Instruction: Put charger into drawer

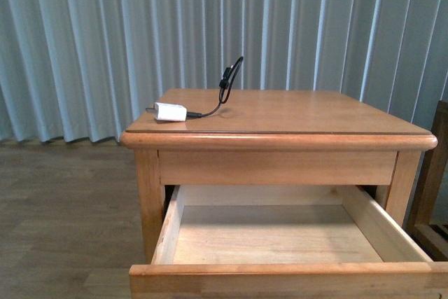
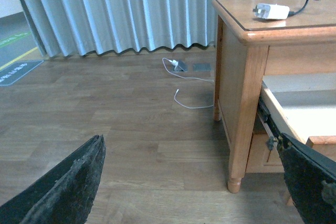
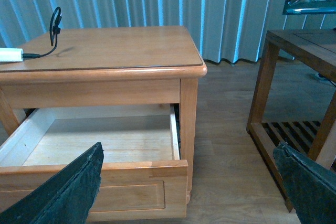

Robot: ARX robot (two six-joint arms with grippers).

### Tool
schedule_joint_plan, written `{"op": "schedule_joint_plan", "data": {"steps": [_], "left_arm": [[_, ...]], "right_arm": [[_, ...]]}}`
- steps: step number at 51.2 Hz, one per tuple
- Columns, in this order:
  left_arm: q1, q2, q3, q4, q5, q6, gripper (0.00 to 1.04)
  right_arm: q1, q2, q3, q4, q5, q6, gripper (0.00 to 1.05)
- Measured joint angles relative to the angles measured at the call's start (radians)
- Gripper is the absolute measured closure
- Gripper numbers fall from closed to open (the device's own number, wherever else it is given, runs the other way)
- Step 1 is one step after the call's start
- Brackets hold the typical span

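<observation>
The white charger [image 1: 171, 111] lies on the left part of the wooden nightstand top [image 1: 301, 113], its black cable [image 1: 227, 78] looping upward behind it. It also shows in the left wrist view as the charger [image 2: 271, 11] and at the edge of the right wrist view as the charger [image 3: 10, 54]. Below the top, the drawer [image 1: 280, 271] is pulled out, its pale inside bare; the right wrist view shows the drawer [image 3: 126, 169] too. My left gripper [image 2: 194, 182] hangs open over the floor, left of the stand. My right gripper [image 3: 189, 182] is open near the drawer's front right corner. Neither arm shows in the front view.
A dark wooden side table [image 3: 299, 77] with a slatted lower shelf stands right of the nightstand. A white cable and a small plug [image 2: 181, 66] lie on the wood floor by the pleated curtain [image 1: 210, 26]. A second panelled front [image 2: 262, 156] sits under the drawer.
</observation>
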Motion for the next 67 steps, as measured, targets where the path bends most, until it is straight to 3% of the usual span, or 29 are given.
{"op": "schedule_joint_plan", "data": {"steps": [13,19,43,67], "left_arm": [[-0.109,0.585,0.2,0.319,0.008,0.034,0.06],[-0.127,0.821,0.327,0.38,0.005,0.046,0.06],[-0.174,1.425,0.877,0.363,-0.063,0.073,0.06],[-0.189,1.825,1.335,0.286,-0.11,-0.047,0.06]], "right_arm": [[0.0,0.0,0.0,0.0,0.0,0.0,0.08],[0.0,0.0,0.0,0.0,0.0,0.0,0.08],[0.0,0.0,0.0,0.0,0.0,0.0,0.08],[0.0,0.0,0.0,0.0,0.0,0.0,0.08]]}}
